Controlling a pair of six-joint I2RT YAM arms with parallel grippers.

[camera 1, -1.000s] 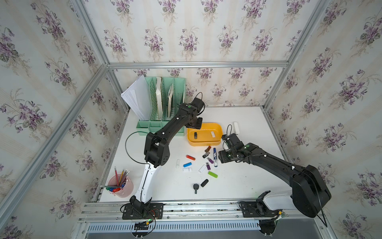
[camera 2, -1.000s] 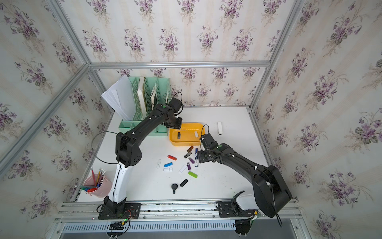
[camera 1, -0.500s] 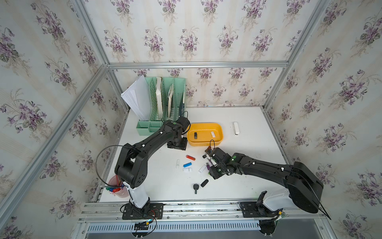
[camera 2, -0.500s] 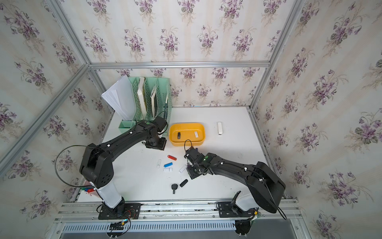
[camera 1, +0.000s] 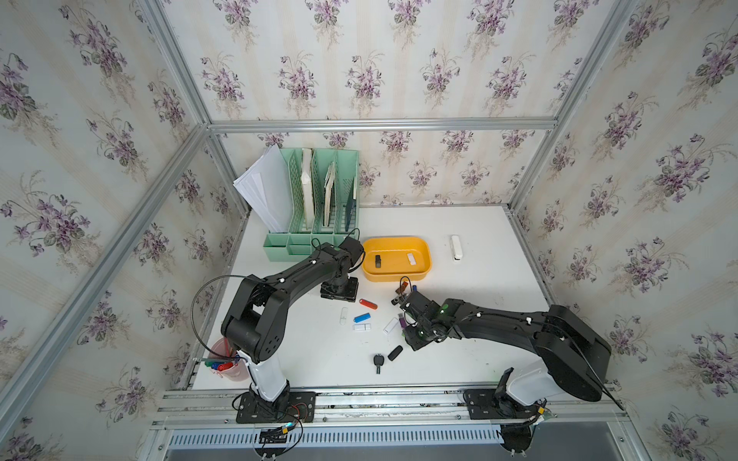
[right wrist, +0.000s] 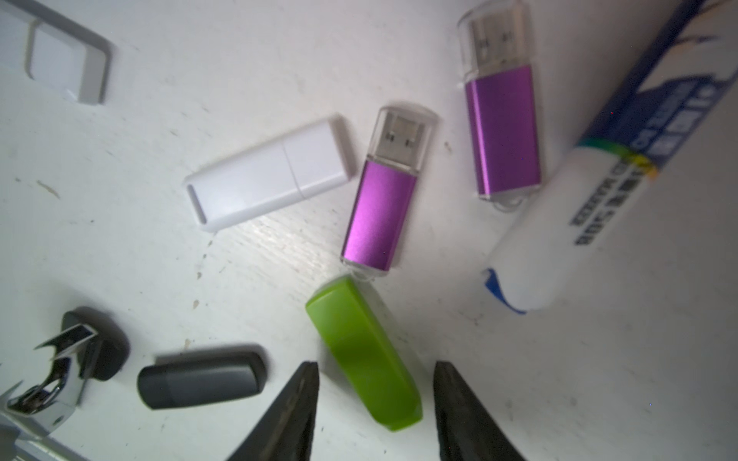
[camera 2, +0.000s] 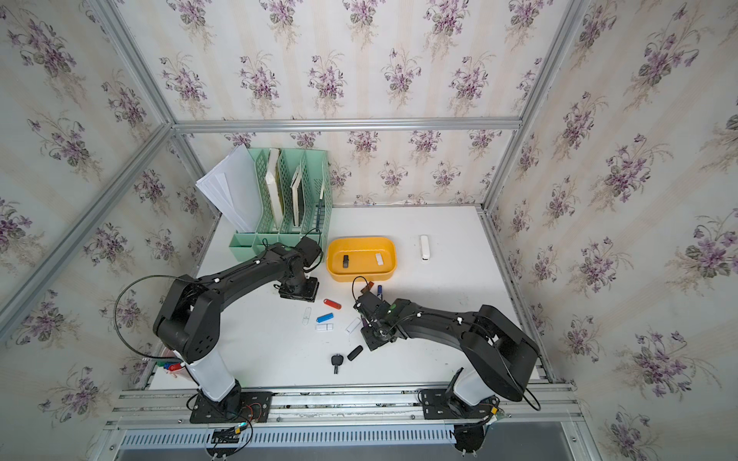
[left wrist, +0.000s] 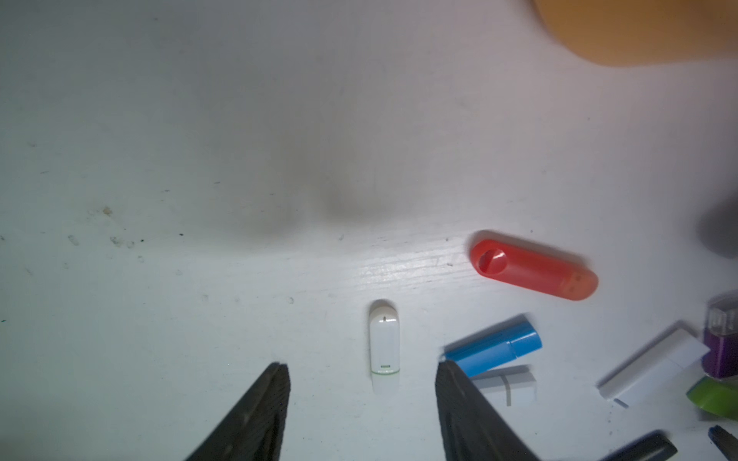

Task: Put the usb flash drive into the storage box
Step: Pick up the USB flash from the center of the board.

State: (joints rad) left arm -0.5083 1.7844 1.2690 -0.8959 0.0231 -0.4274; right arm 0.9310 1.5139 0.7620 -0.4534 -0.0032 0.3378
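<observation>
**A:** The right claw (right wrist: 375, 365) has its jaws apart, straddling one end of a lime-green plastic usb flash drive (right wrist: 363, 355) that lies on the white table (right wrist: 559, 379), with a gap on either side.

**B:** Both top views hide that drive under the wrist. What about the left claw (left wrist: 361, 366)?

**A:** Its jaws are apart too, with a small white rounded drive (left wrist: 384, 347) between the tips, not touched.

**B:** Only the top views look inside the shallow yellow-orange plastic storage box (camera 1: 395, 276), which holds a black drive (camera 1: 377, 261) and a flat white drive (camera 1: 411, 258). The green one lies outside it, nearer the arm bases.

**A:** Is there any writing?

**B:** There is dark print on the white-and-blue cylindrical marker (right wrist: 559, 223), but it is too blurred to read.
</observation>
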